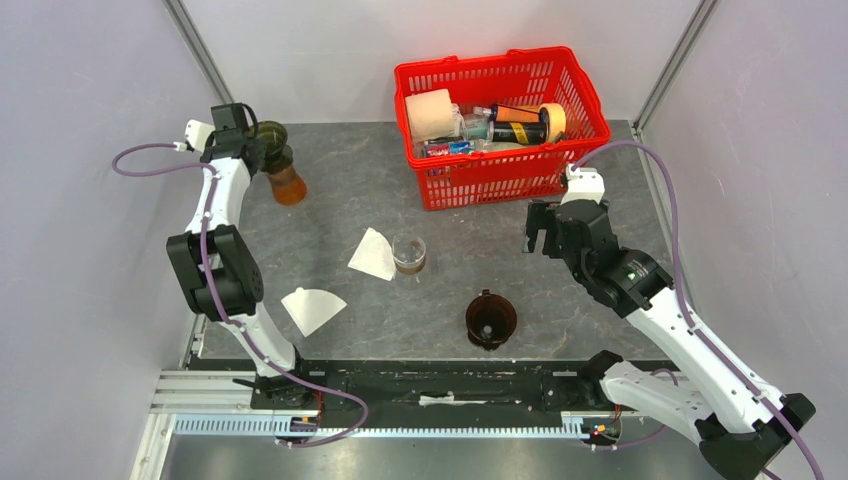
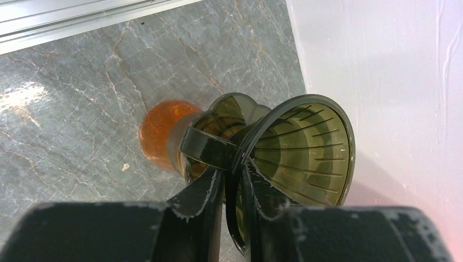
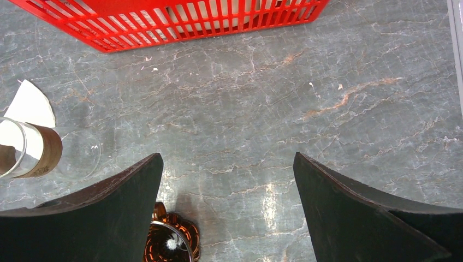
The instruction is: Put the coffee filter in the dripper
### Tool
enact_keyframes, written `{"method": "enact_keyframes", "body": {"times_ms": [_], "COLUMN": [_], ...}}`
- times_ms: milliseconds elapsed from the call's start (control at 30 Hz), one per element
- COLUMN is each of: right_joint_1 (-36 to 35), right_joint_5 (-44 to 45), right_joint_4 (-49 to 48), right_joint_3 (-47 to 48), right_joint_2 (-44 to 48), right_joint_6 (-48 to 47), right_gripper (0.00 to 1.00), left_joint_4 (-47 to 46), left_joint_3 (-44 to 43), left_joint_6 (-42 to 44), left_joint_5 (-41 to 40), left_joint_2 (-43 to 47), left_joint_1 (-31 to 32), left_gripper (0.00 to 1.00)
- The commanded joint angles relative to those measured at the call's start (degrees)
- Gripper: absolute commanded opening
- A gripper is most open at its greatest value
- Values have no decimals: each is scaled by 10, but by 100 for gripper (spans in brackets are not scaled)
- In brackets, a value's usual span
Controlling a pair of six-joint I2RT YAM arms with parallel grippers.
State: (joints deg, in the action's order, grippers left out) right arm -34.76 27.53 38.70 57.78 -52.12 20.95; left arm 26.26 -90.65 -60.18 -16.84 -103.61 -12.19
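L hand [image 2: 232,177] is pinching dripper [image 2: 306,147] left of basket [image 1: 490,180], R hand [image 3: 226,164] hanging spread, filter [image 1: 372,254] lying unplaced nr basket; mostly undone.

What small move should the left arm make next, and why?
Probably let go of the olive dripper and back away. The left gripper pinches it, upright at the far left, on top of an orange vessel, while one paper filter and another filter lie nearer the centre. The right gripper hangs open.
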Motion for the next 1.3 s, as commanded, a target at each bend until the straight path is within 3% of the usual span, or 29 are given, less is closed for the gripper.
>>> {"method": "enact_keyframes", "body": {"times_ms": [0,133,267,500,700,867,1067,1200,1267], "right_joint_1": [-1,-1,-1,-1,-1,-1,-1,-1,-1], "right_joint_5": [13,13,13,15,16,15,13,10,9], "right_joint_4": [-3,-3,-3,-3,-3,-3,-4,-5,-5], "right_joint_3": [-2,-2,-3,-2,-1,-2,8,10,8], "right_joint_2": [11,14,15,10,14,20,7,-2,-5], "right_joint_6": [0,0,0,0,2,2,2,7,9], "right_gripper": [97,97,97,97,97,97,97,97,97], "left_joint_4": [3,5,6,5,-5,-10,-53,-8,21], "left_joint_3": [-1,-3,-4,-5,9,64,286,380,403], "left_joint_6": [-7,-7,-5,11,35,58,82,110,111], "left_joint_5": [-5,2,9,-9,41,67,111,88,52], "left_joint_2": [40,38,42,66,84,148,344,441,464], "left_joint_1": [-3,-3,-3,-3,-3,-3,23,91,160], "left_gripper": [22,23,30,62,86,89,90,91,91]}}
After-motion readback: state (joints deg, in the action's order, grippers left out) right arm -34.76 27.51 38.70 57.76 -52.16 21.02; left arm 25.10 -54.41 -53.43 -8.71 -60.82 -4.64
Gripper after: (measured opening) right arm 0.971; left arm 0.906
